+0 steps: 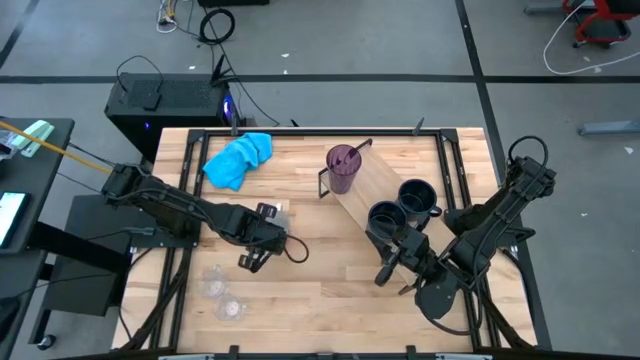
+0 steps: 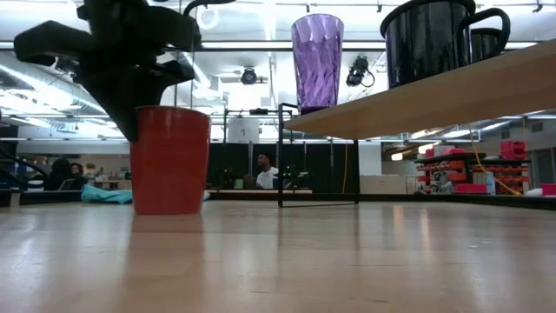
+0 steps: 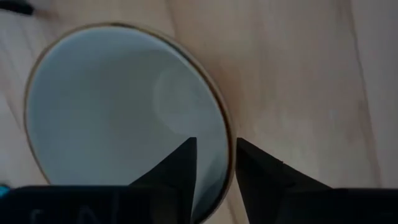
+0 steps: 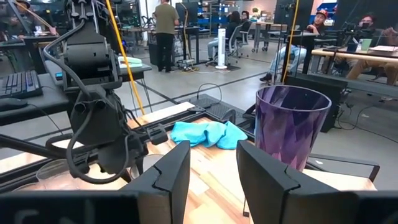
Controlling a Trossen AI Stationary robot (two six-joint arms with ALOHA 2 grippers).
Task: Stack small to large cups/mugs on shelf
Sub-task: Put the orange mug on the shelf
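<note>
Looking down from the high view, the left gripper (image 1: 262,243) hangs over the near-left middle of the table, straight above the white mug (image 1: 268,216), most of which it hides, while the shelf (image 1: 385,196) runs diagonally on the right with the purple tumbler (image 1: 343,166) at its far end and two dark mugs (image 1: 400,205) nearer; two clear glasses (image 1: 222,295) wait near the left front, and the right gripper (image 1: 402,264) idles just near of the shelf. From the low view, the cup under that left arm reads red on the outside (image 2: 170,159) and stands upright on the table. The left wrist view shows the fingers (image 3: 177,168) straddling the rim of the white-lined mug (image 3: 106,118), one inside and one outside, apart with the wall between them, not yet clamped as far as I can judge; closing squarely on the rim before lifting should keep it from tipping. The right wrist view shows its own fingers (image 4: 177,171) apart on nothing, facing the tumbler (image 4: 291,124).
</note>
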